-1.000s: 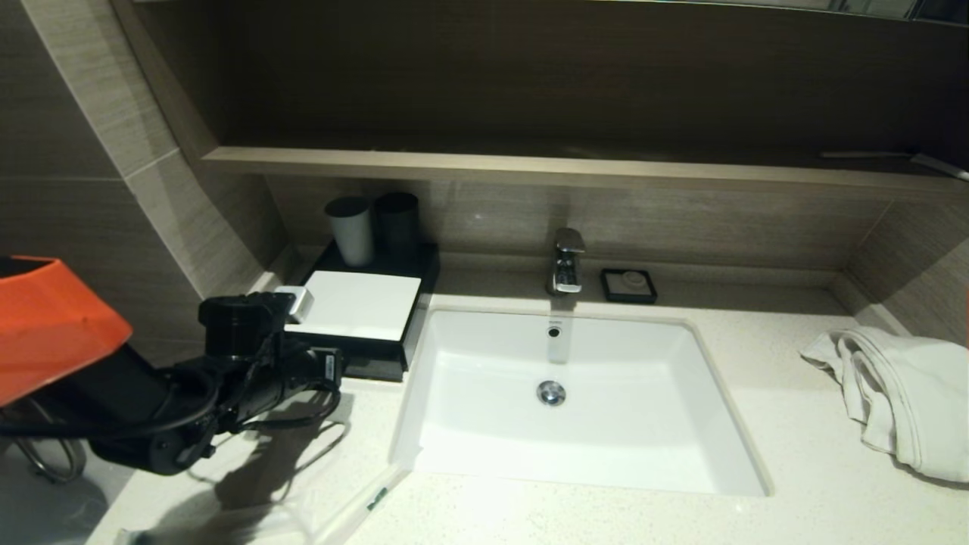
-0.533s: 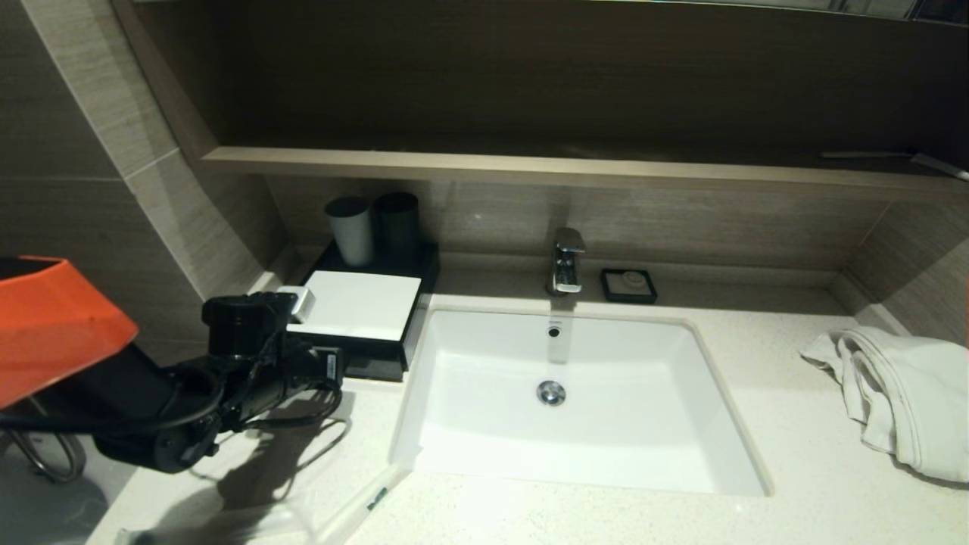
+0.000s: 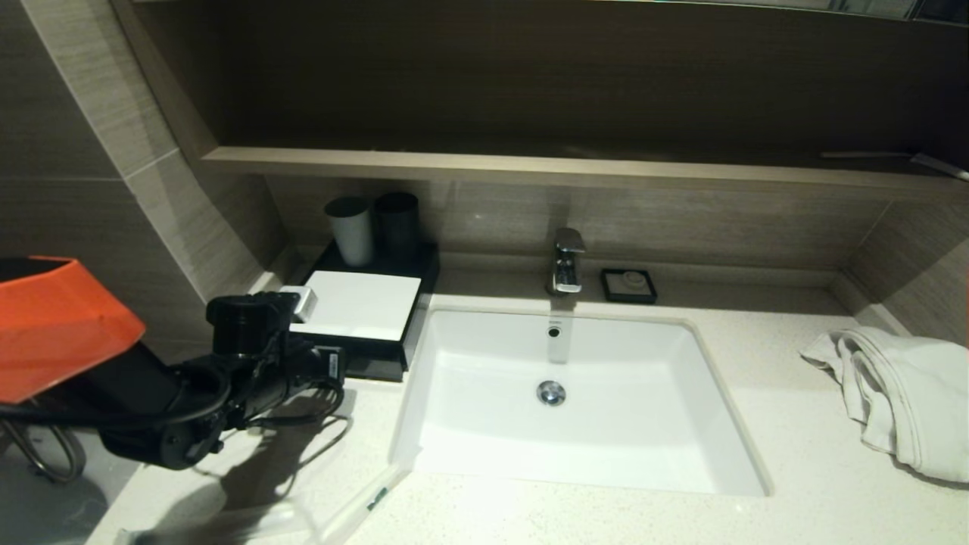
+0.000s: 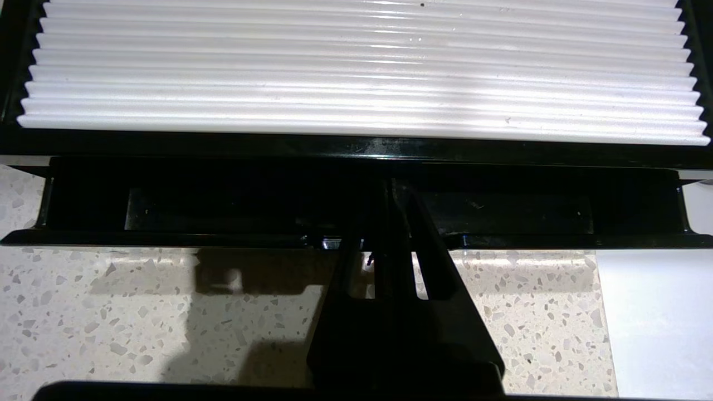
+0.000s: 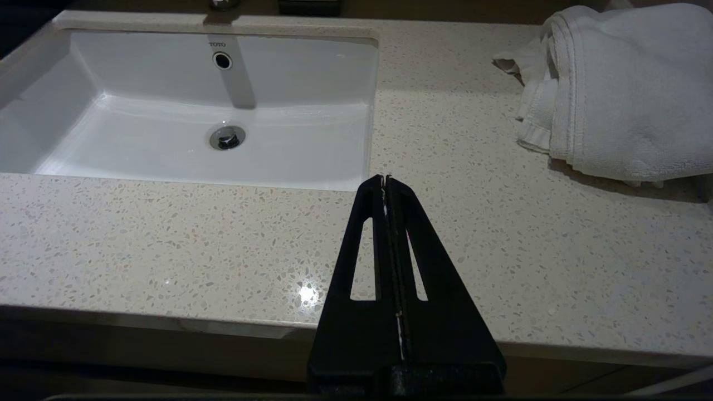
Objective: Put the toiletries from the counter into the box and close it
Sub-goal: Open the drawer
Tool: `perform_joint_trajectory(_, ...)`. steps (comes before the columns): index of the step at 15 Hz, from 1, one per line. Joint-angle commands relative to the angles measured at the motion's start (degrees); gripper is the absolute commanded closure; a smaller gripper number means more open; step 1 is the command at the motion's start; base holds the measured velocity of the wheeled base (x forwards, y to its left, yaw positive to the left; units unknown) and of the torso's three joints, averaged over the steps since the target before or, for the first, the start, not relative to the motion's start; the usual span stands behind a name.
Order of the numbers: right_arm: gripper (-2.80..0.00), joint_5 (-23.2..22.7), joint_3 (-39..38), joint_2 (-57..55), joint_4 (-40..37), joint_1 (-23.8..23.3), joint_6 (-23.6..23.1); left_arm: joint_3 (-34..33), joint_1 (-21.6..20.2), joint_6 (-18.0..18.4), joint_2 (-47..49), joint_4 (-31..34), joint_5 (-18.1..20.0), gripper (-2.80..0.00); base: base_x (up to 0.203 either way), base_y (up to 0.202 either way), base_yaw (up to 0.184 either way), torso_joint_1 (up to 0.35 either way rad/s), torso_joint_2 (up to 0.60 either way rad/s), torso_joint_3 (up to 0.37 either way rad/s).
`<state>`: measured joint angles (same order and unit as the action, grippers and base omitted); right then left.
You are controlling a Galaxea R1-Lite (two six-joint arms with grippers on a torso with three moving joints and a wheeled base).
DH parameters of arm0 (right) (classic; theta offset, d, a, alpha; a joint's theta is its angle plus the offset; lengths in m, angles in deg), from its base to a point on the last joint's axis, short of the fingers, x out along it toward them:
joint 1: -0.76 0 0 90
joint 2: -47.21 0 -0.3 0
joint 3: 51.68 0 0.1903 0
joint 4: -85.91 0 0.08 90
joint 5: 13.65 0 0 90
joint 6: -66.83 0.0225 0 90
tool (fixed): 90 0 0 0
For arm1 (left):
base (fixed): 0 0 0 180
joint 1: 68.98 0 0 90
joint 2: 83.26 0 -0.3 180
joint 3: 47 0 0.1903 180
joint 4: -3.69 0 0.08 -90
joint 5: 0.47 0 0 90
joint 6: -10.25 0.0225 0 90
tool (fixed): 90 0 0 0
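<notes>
At the box's [image 4: 356,142] drawer front, your left gripper [image 4: 384,186] presses in, fingers clenched and empty. Drawer nearly shut, yet sachets [image 3: 371,499] lie on the counter [image 3: 575,515]. Your right gripper [image 5: 385,179], closed, idles.

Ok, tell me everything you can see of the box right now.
The box is a low black rectangular case, glossy like plastic, with a flat white top panel that the left wrist view shows as ribbed. It sits on the counter left of the basin, two cups standing at its back end. Its shallow front drawer is slightly pulled out, and looks dark inside. The left gripper, shut, has its fingertips at the drawer's front lip; contact is unclear.
</notes>
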<state>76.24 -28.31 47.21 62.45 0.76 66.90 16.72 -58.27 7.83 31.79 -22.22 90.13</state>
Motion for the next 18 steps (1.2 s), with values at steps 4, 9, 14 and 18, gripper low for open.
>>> perform_joint_trajectory(4, 0.0, 0.0, 0.0, 0.0, 0.0, 0.0, 0.0, 0.8, 0.0, 0.0, 0.7, -0.2, 0.0, 0.0, 0.0, 0.0, 0.0, 0.0, 0.0, 0.0)
perform_joint_trajectory(9, 0.0, 0.0, 0.0, 0.0, 0.0, 0.0, 0.0, 1.8, 0.0, 0.0, 1.1, -0.2, 0.0, 0.0, 0.0, 0.0, 0.0, 0.0, 0.0, 0.0)
perform_joint_trajectory(14, 0.0, 0.0, 0.0, 0.0, 0.0, 0.0, 0.0, 1.8, 0.0, 0.0, 1.1, -0.1, 0.0, 0.0, 0.0, 0.0, 0.0, 0.0, 0.0, 0.0)
perform_joint_trajectory(18, 0.0, 0.0, 0.0, 0.0, 0.0, 0.0, 0.0, 1.7, 0.0, 0.0, 1.0, 0.4, 0.0, 0.0, 0.0, 0.0, 0.0, 0.0, 0.0, 0.0)
